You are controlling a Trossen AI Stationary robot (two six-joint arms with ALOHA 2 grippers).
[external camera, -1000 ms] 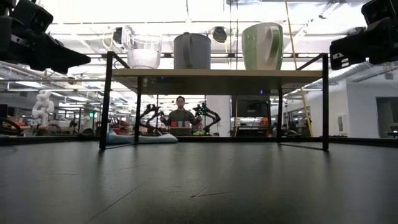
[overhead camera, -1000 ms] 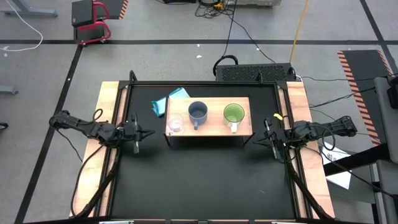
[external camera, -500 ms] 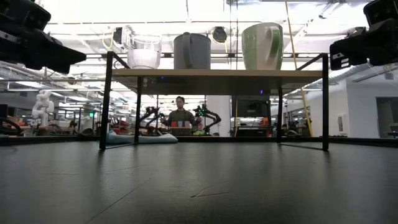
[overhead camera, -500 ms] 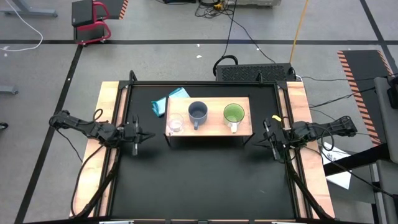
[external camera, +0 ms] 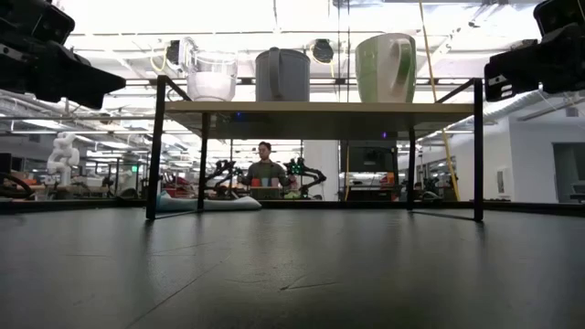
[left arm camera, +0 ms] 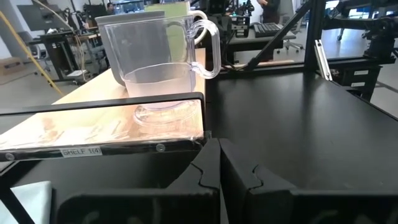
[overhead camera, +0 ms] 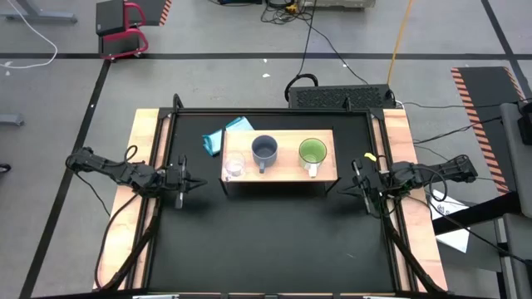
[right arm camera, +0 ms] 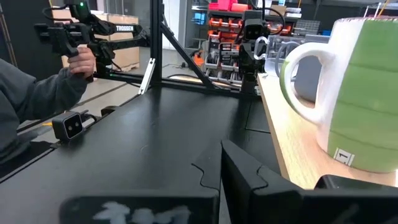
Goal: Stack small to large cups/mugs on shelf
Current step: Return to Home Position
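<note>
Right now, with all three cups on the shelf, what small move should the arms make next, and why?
Probably draw both arms back from the shelf to rest. The glass cup, grey-blue mug and green mug stand in a row on it, small to large, and the left arm and right arm flank it with jaws shut, holding nothing.

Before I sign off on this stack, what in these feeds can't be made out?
Green mug: right wrist view, cut by top and right edges; sticker too small to read.
Grey mug: right wrist view, mostly behind the green mug's handle.
Blue cloth: high view, partly hidden by the shelf.
Left gripper, right gripper, beside the shelf: high view, fingers too small to separate.
</note>
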